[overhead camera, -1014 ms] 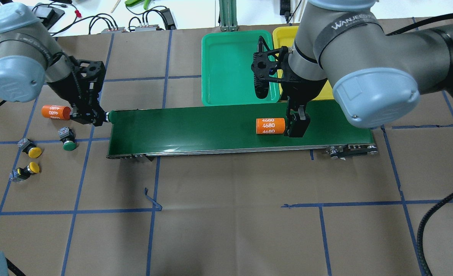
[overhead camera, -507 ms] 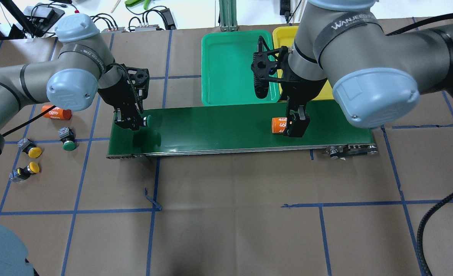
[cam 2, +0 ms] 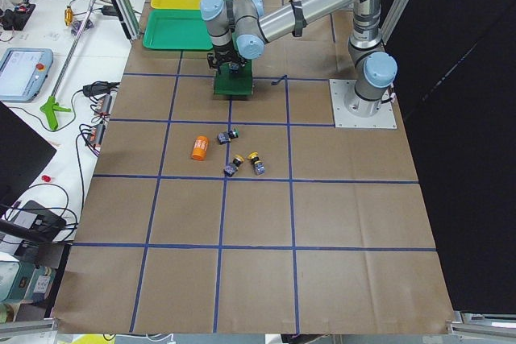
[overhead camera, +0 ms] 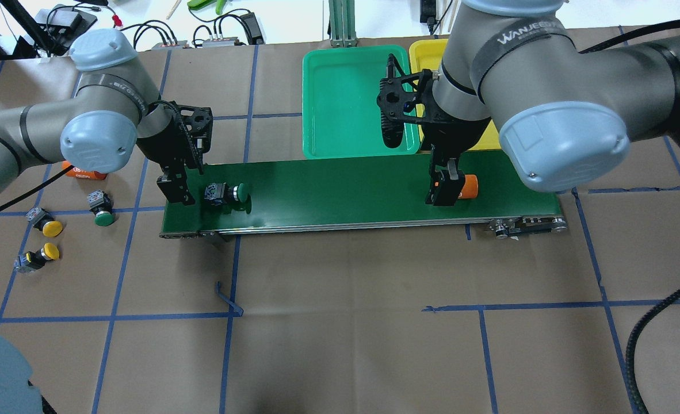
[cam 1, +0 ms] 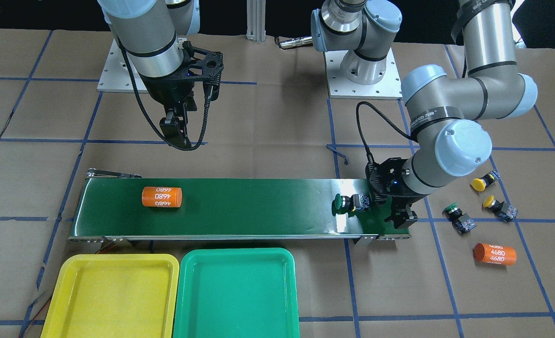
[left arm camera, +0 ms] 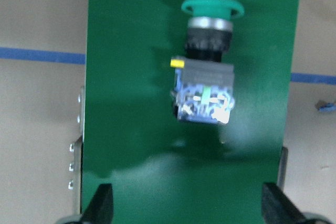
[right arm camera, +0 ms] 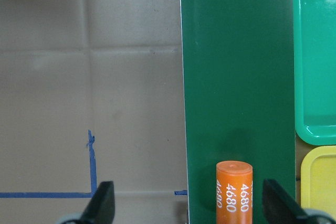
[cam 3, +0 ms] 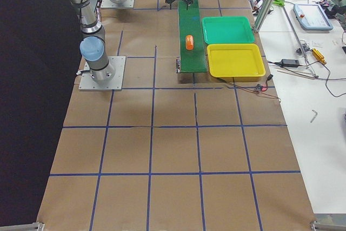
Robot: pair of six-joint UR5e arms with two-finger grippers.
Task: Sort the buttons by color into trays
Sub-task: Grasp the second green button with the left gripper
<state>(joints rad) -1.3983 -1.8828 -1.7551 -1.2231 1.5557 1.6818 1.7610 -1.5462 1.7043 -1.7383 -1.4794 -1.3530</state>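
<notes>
While a green push-button lies on its side on the dark-green conveyor belt, at the belt's end nearer the left edge of the table, the left pincer is held just behind it, fingers spread and nothing gripped. The right pincer, likewise spread and empty, is poised over the belt's other end, with an orange cylinder marked 4680 below it, untouched. A green tray and a yellow tray are set beside that end, toward the far edge. Three more buttons are seen near the left edge. The feeding step is judged to be in hand. Next, the button would need to be gripped by the right pincer and lowered into the green tray.
</notes>
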